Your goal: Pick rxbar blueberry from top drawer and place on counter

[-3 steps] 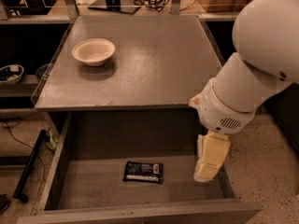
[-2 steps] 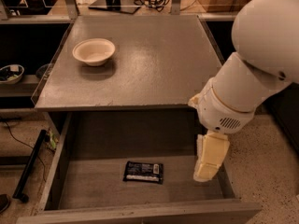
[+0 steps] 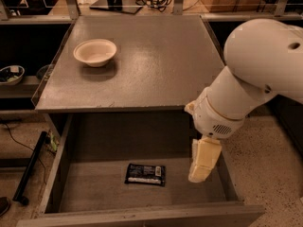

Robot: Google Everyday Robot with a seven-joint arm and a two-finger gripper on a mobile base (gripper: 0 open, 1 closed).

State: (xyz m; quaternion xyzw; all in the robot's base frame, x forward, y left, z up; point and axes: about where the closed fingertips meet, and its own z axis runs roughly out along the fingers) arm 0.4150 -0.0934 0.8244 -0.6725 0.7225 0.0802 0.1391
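Observation:
The rxbar blueberry (image 3: pixel 145 174), a flat dark wrapper with pale text, lies on the floor of the open top drawer (image 3: pixel 94 188), near its middle front. My gripper (image 3: pixel 202 162) hangs into the drawer on the right side, a short way right of the bar and apart from it. The white arm reaches in from the right above it. The grey counter (image 3: pixel 156 60) sits above the drawer.
A pale bowl (image 3: pixel 94 52) stands on the counter's far left. A side shelf at the left holds a dark dish (image 3: pixel 10 74). Cables and a stand base lie behind the counter. A black bar lies on the floor at the lower left.

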